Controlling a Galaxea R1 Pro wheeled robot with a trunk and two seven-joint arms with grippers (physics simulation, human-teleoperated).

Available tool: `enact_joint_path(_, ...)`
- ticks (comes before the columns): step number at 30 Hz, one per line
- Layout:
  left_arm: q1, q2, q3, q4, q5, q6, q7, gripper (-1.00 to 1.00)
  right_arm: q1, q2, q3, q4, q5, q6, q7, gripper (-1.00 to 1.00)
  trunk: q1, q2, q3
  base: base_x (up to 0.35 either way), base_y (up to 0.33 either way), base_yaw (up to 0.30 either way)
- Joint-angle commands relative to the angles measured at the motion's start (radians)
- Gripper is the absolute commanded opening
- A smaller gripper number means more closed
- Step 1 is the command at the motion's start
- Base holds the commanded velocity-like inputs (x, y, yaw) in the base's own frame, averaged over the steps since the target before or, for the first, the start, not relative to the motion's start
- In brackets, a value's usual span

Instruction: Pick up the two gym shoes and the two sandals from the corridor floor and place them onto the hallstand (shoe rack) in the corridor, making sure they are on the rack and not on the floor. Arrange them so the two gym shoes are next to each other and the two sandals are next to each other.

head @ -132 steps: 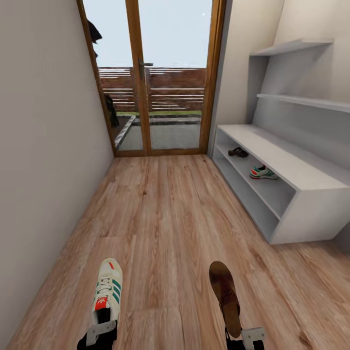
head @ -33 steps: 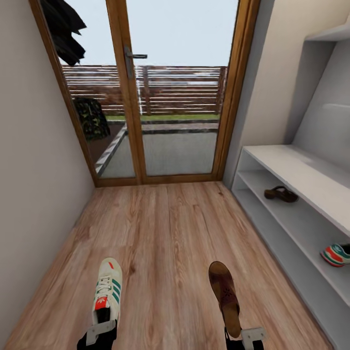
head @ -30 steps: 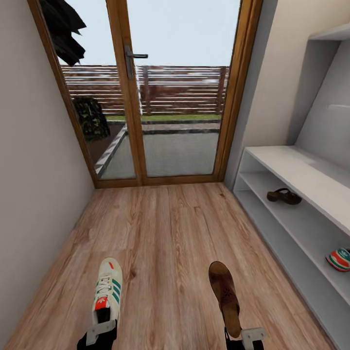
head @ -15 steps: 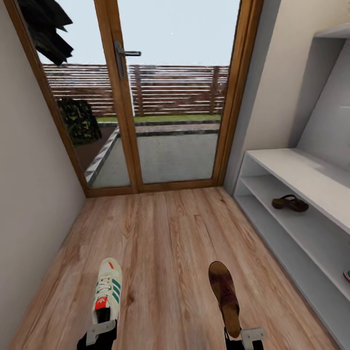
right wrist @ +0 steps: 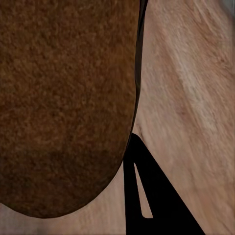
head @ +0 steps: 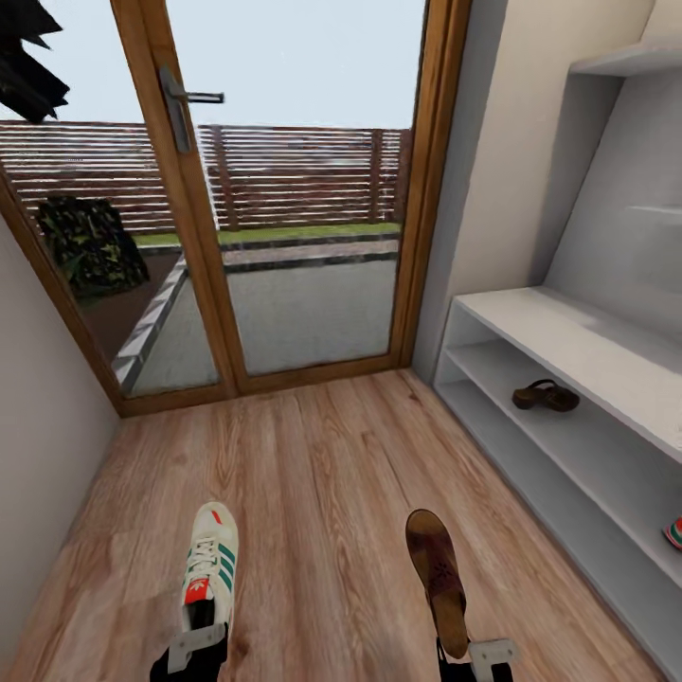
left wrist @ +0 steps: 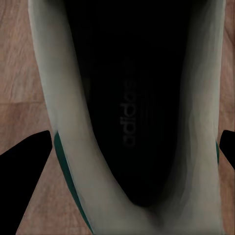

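White sneaker [head: 210, 565] striped green, tongue red, lining black. Brown sandal [head: 439, 578]. Pale grey rack [head: 568, 341]. Light brown wood-grain floor [head: 322, 474].

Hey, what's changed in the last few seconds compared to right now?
The robot rolled toward the glass door, so the hallstand looms nearer and its shelved sneaker slid to the picture's edge. Unchanged: left gripper still carries a gym shoe, right gripper a sandal; the other sandal rests shelved.

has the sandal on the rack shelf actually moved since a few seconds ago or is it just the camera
No. The sandal lies at the same spot on the hallstand's middle shelf, near its door end; the whole view shifted, so the camera moved.
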Motion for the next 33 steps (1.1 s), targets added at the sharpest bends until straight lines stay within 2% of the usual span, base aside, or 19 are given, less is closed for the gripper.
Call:
enact_joint_path(1,0.000,0.000,0.002,0.000,0.003,-0.003,0.000,-1.00,-0.001,0.000,0.005,0.001,0.007,-0.001,-0.010,-1.00,0.000,0.000,-0.001,0.285,0.204,-0.269)
enact_joint_path(33,0.000,-0.001,0.002,0.000,0.002,-0.003,0.000,-1.00,-0.001,0.000,0.005,0.001,0.007,-0.001,-0.010,-1.00,0.000,0.000,-0.001,0.269,0.215,-0.269)
